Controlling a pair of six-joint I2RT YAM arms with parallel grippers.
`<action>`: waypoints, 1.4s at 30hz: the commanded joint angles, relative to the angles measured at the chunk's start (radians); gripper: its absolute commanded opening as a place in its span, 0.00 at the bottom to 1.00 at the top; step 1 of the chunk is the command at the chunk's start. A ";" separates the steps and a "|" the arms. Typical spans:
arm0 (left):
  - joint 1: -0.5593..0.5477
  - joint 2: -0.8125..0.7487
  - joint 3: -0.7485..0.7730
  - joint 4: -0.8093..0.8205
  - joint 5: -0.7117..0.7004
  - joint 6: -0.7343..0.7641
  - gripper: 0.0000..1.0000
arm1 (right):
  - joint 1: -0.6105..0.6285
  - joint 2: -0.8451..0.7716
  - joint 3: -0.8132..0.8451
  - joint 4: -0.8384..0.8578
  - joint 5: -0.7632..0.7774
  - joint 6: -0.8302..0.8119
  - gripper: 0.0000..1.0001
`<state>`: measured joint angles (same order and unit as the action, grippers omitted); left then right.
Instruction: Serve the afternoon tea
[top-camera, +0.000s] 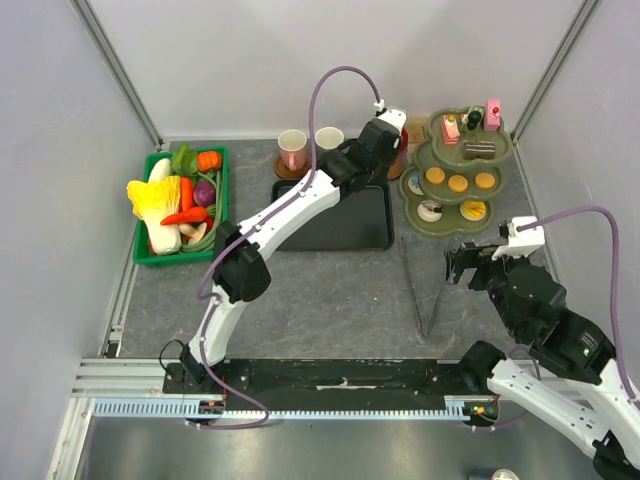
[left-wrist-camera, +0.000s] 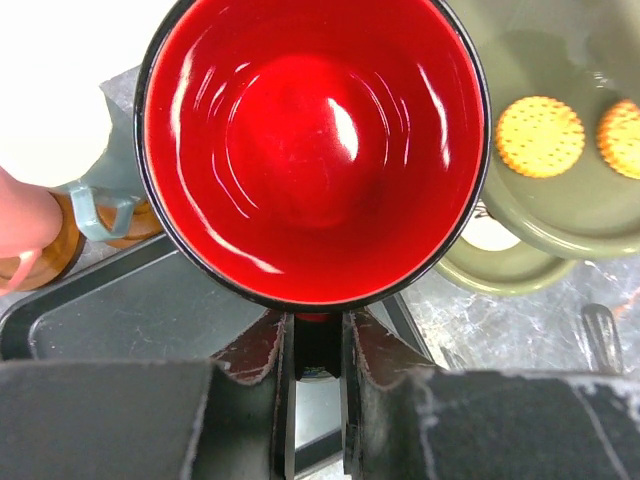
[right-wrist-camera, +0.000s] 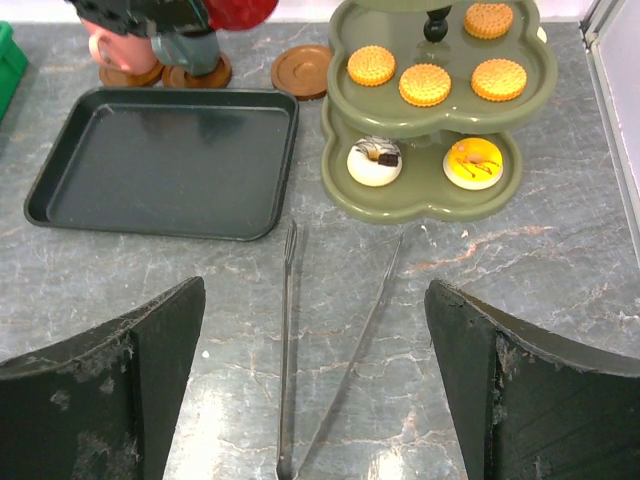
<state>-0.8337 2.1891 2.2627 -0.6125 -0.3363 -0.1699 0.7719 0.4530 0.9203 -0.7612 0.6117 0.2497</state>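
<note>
My left gripper (left-wrist-camera: 317, 345) is shut on the handle of the red mug (left-wrist-camera: 310, 140), which fills the left wrist view, upright and empty. From above, the left gripper (top-camera: 385, 138) hangs by the far right corner of the black tray (top-camera: 340, 225). The pink mug (top-camera: 292, 148) and the blue-grey mug (top-camera: 329, 138) stand on coasters behind the tray. A green tiered stand (top-camera: 447, 228) at the right carries biscuits (right-wrist-camera: 424, 84), two doughnuts (right-wrist-camera: 375, 160) and small cakes (top-camera: 480, 150). My right gripper (right-wrist-camera: 315, 390) stands open and empty over the metal tongs (right-wrist-camera: 290, 340).
A bare brown coaster (right-wrist-camera: 301, 70) lies between the tray and the stand. A green basket (top-camera: 145, 255) of toy vegetables sits at the left. The tongs (top-camera: 425, 290) lie on the grey tabletop in front of the stand. White walls close in the back and sides.
</note>
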 joint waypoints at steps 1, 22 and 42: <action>0.025 0.038 0.116 0.085 -0.015 -0.054 0.02 | 0.000 -0.023 -0.020 0.059 0.045 0.037 0.98; 0.096 -0.032 -0.084 0.174 0.045 -0.238 0.02 | 0.000 0.239 -0.021 0.203 0.055 0.248 0.98; -0.218 -0.634 -1.000 -0.063 -0.247 -0.882 0.02 | 0.000 0.202 -0.143 0.217 -0.148 0.241 0.98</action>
<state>-1.0245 1.5867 1.3197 -0.6807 -0.4957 -0.8692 0.7704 0.6678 0.7921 -0.5671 0.4862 0.4789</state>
